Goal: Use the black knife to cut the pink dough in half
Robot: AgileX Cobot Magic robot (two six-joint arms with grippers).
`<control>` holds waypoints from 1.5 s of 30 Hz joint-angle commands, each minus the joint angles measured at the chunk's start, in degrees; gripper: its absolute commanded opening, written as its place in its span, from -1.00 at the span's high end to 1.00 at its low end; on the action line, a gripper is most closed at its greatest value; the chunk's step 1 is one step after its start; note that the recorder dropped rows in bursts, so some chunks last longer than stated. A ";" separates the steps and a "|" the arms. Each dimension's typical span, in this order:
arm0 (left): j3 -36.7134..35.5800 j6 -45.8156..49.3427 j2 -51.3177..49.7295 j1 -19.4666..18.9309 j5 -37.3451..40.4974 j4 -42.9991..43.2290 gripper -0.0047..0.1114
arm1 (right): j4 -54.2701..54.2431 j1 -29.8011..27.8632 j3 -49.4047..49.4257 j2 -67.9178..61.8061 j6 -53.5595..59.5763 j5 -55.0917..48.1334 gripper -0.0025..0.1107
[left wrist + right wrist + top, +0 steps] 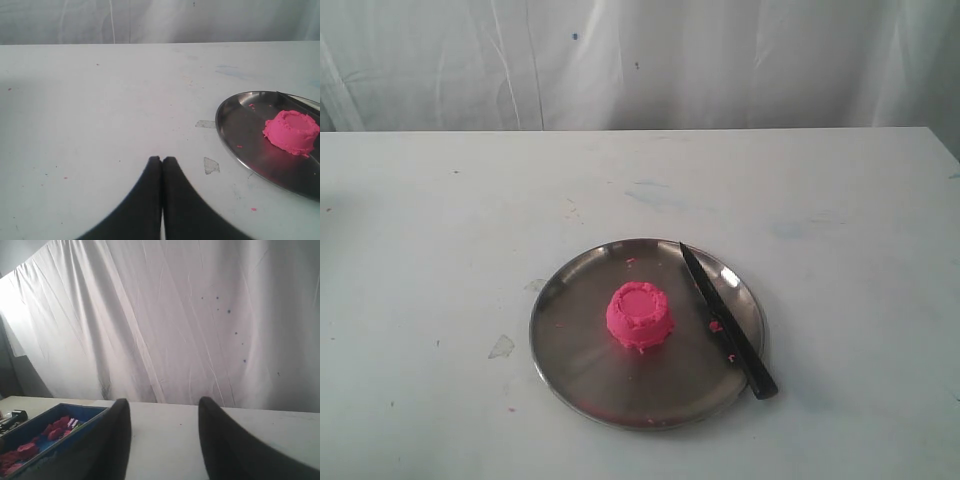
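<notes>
So on the white bench point(440, 250) there's a round steel plate point(582, 385) sitting a bit right of middle in the exterior view, and neither arm shows up in that shot at all. The left gripper point(162, 159) only appears in its own wrist view: its black fingers point(150, 185) are pressed together with nothing between them, hovering over bare bench with the plate off to the side. The pink dough point(640, 316) is one whole flat-topped dome, pretty much dead center on the plate. A few pink crumbs point(630, 261) lie around it. The black knife point(725, 320) lies along the plate's right side, tip toward the far rim, handle poking out over the near-right rim. The right gripper point(164, 407) has its fingers point(120, 435) spread apart and empty, aimed at a white curtain point(175, 315), with a blue tray point(50, 432) of pink bits nearby.
</notes>
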State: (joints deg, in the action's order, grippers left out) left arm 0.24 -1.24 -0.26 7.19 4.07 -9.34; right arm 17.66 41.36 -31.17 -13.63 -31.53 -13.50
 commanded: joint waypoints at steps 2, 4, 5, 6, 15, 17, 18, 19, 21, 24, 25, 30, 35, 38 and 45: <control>-0.24 0.17 0.26 -0.19 0.29 -0.43 0.92 | 6.26 0.25 -0.19 -0.16 2.56 -0.53 0.23; -0.24 0.17 0.26 -0.19 0.29 -0.43 0.92 | 13.05 0.25 -0.19 -0.16 3.02 -0.18 0.23; -0.24 0.17 0.26 -0.19 0.29 -0.43 0.92 | 16.82 0.25 -0.19 -0.16 3.44 -0.48 0.23; -0.24 0.17 0.26 -0.19 0.29 -0.43 0.92 | 19.91 0.25 -0.19 -0.16 3.31 -1.66 0.23; -0.24 0.17 0.26 -0.19 0.29 -0.43 0.92 | 15.41 0.25 -0.19 -0.41 2.33 -10.50 0.23; -0.24 0.17 0.26 -0.19 0.29 -0.43 0.92 | 12.93 0.25 -0.19 -1.07 2.33 -13.66 0.23; -0.24 0.17 0.26 -0.19 0.29 -0.43 0.92 | 12.79 0.25 -0.19 -1.35 2.33 -14.70 0.23; -0.24 0.17 0.26 -0.19 0.29 -0.43 0.92 | 12.79 0.25 -0.19 -1.75 1.58 -15.41 0.23; -0.24 0.17 0.26 -0.19 0.29 -0.43 0.92 | 12.79 0.25 -0.19 -2.47 -0.06 -15.31 0.23; -0.24 0.17 0.26 -0.19 0.29 -0.43 0.92 | 12.92 0.25 -0.19 -3.90 -0.74 -13.38 0.23; -0.24 0.17 0.26 -0.19 0.29 -0.43 0.92 | 12.92 0.25 -0.19 -4.69 -0.72 -13.38 0.23; -0.24 0.17 0.26 -0.19 0.29 -0.43 0.92 | 4.05 0.25 -0.40 -11.16 6.37 -13.25 0.23; -0.24 0.17 0.26 -0.19 0.29 -0.43 0.92 | -34.39 0.25 -3.37 -21.18 52.11 -16.58 0.23; -0.24 0.17 0.26 -0.19 0.29 -0.43 0.92 | -46.33 -3.27 -3.37 -27.58 65.02 -15.53 0.23; -0.24 0.17 0.26 -0.19 0.29 -0.43 0.92 | -56.71 -13.71 -3.37 -45.20 64.07 -5.17 0.23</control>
State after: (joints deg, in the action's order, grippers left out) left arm 0.24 -1.24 -0.26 7.19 4.07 -9.34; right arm -35.32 30.68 -34.15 -53.04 32.47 -22.89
